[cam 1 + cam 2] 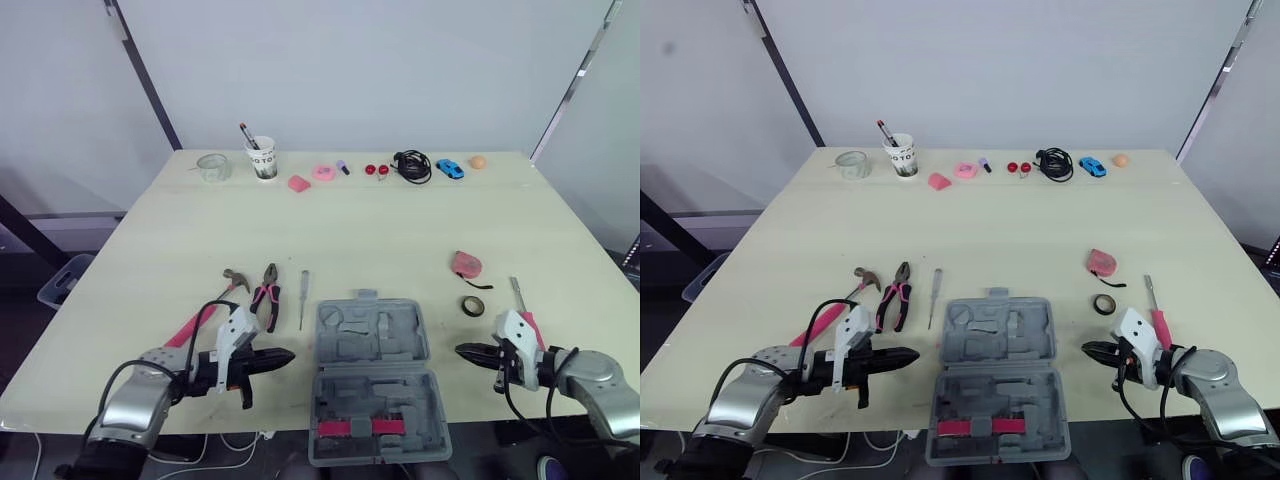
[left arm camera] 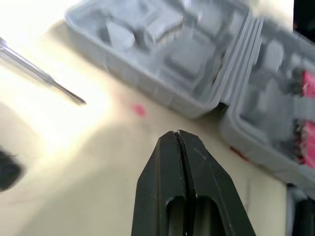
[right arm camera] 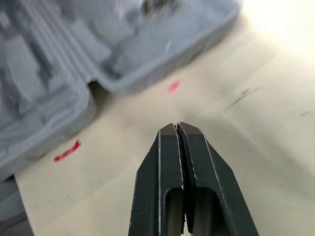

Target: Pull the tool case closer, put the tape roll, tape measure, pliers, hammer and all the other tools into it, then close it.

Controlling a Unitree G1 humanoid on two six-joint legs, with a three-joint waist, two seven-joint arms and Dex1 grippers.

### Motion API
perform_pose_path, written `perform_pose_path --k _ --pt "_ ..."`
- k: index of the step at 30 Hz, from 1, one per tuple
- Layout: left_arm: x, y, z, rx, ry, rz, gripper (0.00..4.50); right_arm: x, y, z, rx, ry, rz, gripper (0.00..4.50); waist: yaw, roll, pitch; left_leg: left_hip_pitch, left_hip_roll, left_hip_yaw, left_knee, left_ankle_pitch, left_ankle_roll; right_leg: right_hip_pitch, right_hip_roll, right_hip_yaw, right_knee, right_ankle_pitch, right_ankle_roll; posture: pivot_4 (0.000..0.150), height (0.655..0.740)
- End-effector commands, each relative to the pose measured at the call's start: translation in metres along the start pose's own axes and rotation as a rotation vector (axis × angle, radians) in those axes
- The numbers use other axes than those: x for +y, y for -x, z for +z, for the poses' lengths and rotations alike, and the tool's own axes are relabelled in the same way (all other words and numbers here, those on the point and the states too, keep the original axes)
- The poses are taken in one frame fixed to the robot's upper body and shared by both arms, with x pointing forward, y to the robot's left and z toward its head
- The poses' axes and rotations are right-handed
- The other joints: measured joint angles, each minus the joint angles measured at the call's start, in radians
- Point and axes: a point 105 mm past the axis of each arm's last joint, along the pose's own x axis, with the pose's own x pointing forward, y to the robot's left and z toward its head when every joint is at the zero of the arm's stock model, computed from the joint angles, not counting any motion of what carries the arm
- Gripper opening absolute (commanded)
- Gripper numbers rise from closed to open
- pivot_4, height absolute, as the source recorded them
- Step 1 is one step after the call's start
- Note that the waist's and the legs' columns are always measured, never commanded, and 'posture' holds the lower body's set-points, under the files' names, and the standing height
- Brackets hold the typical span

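Two empty pincers, my left pincer (image 1: 288, 355) and right pincer (image 1: 462, 350), are pressed together, with the open tool case (image 1: 372, 345) between them. The tape roll (image 1: 473, 306) lies just past the right pincer; I should spread it wide first, then pinch the rim.

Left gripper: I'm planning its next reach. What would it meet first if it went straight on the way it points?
Probably the open tool case, at its side wall near the hinge; only bare table lies between. The left gripper is shut.
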Motion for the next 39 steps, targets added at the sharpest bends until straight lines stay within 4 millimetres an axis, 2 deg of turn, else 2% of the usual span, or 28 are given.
perform_pose_path --k 1,6,11,13,14,15,16,17,19,20,21,22,23,24,26,30,39 --pt "-0.002 0.027 0.011 -0.092 -0.035 0.084 0.01 -0.002 0.019 0.006 -0.095 0.024 -0.098 0.04 0.001 0.0 0.001 0.0 0.001 0.0 0.0 0.0 0.0 0.0 0.0 0.0 0.0 0.0 0.0 0.15 0.74" --pt "0.006 0.062 0.007 -0.194 -0.024 0.298 0.01 0.0 0.044 0.004 -0.182 0.003 -0.223 0.04 0.001 0.002 0.002 0.0 0.002 0.0 -0.001 0.0 0.0 0.0 0.0 -0.001 -0.002 0.0 0.0 0.15 0.74" --pt "0.014 0.093 -0.001 -0.244 0.011 0.483 0.01 -0.01 0.074 0.003 -0.248 -0.057 -0.369 0.04 0.001 0.002 0.002 0.001 0.002 0.001 -0.001 0.0 0.0 0.0 -0.001 -0.001 -0.003 -0.001 0.002 0.15 0.74" --pt "0.017 0.108 -0.004 -0.274 0.05 0.567 0.51 -0.014 0.088 -0.001 -0.258 -0.082 -0.442 0.0 0.002 0.002 0.002 0.001 0.003 0.001 -0.001 0.0 -0.001 0.0 -0.001 -0.001 -0.003 -0.001 0.002 0.15 0.74" --pt "0.017 0.114 -0.008 -0.282 0.073 0.594 0.83 -0.015 0.095 -0.003 -0.267 -0.094 -0.471 0.41 0.002 0.002 0.002 0.001 0.003 0.001 -0.001 0.0 -0.001 0.0 -0.001 -0.001 -0.004 -0.001 0.001 0.15 0.74" --pt "0.017 0.119 -0.012 -0.284 0.091 0.619 1.07 -0.015 0.101 -0.007 -0.267 -0.1 -0.498 0.54 0.002 0.002 0.002 0.001 0.003 0.001 -0.001 0.0 -0.001 0.0 -0.001 -0.001 -0.004 0.0 0.0 0.15 0.74" --pt "0.017 0.123 -0.016 -0.279 0.096 0.645 1.63 -0.015 0.106 -0.01 -0.265 -0.106 -0.512 0.86 0.002 0.002 0.002 0.001 0.003 0.001 -0.002 0.0 -0.001 0.0 -0.001 -0.001 -0.004 0.0 0.0 0.15 0.74" --pt "0.017 0.127 -0.02 -0.273 0.1 0.673 1.92 -0.013 0.11 -0.012 -0.27 -0.118 -0.518 1.19 0.002 0.002 0.002 0.0 0.003 0.001 -0.003 0.0 -0.001 0.0 -0.001 -0.001 -0.005 0.0 0.0 0.15 0.74" --pt "0.017 0.132 -0.026 -0.265 0.103 0.71 2.96 -0.012 0.117 -0.017 -0.269 -0.133 -0.542 2.26 0.002 0.002 0.002 0.0 0.003 0.001 -0.004 -0.001 -0.001 0.0 -0.001 -0.002 -0.007 0.0 0.0 0.15 0.74" --pt "0.017 0.136 -0.03 -0.263 0.111 0.728 3.18 -0.012 0.123 -0.02 -0.276 -0.151 -0.567 2.51 0.002 0.002 0.002 0.0 0.003 0.001 -0.004 -0.001 -0.001 0.0 -0.001 -0.001 -0.007 0.0 0.0 0.15 0.74" --pt "0.016 0.141 -0.033 -0.261 0.119 0.746 3.61 -0.011 0.129 -0.022 -0.28 -0.164 -0.59 2.96 0.002 0.002 0.002 0.0 0.003 0.001 -0.004 -0.001 -0.001 0.0 -0.001 -0.002 -0.007 0.0 0.0 0.15 0.74" --pt "0.015 0.144 -0.035 -0.26 0.125 0.757 4.18 -0.011 0.134 -0.023 -0.283 -0.173 -0.604 3.55 0.001 0.002 0.002 0.0 0.003 0.001 -0.004 -0.001 -0.001 0.0 -0.001 -0.001 -0.007 0.0 0.0 0.15 0.74" --pt "0.013 0.148 -0.039 -0.255 0.131 0.768 4.5 -0.01 0.14 -0.026 -0.285 -0.186 -0.624 4.18 0.001 0.002 0.002 0.0 0.003 0.001 -0.004 -0.001 -0.001 0.0 -0.001 -0.001 -0.008 0.0 0.0 0.15 0.74" --pt "0.011 0.153 -0.043 -0.247 0.139 0.776 4.5 -0.009 0.147 -0.031 -0.28 -0.2 -0.647 4.45 0.001 0.002 0.002 0.0 0.003 0.001 -0.004 -0.001 -0.001 0.0 -0.002 -0.001 -0.008 0.0 0.0 0.15 0.74" --pt "0.007 0.16 -0.049 -0.237 0.148 0.79 4.5 -0.005 0.157 -0.038 -0.27 -0.222 -0.679 4.45 0.001 0.002 0.002 0.0 0.003 0.001 -0.004 -0.001 -0.001 0.0 -0.002 -0.002 -0.008 0.0 0.001 0.15 0.74" --pt "0.0 0.168 -0.056 -0.22 0.159 0.798 4.5 0.004 0.165 -0.048 -0.245 -0.249 -0.687 4.45 0.001 0.002 0.002 0.0 0.004 0.001 -0.006 -0.002 -0.002 0.0 -0.005 -0.002 -0.01 -0.001 0.001 0.15 0.74" --pt "-0.001 0.173 -0.053 -0.217 0.138 0.772 4.5 0.006 0.167 -0.052 -0.241 -0.273 -0.67 4.45 0.001 0.004 0.003 0.0 0.004 0.001 -0.006 -0.004 -0.006 -0.001 -0.011 -0.007 -0.01 -0.002 0.004 0.15 0.74"
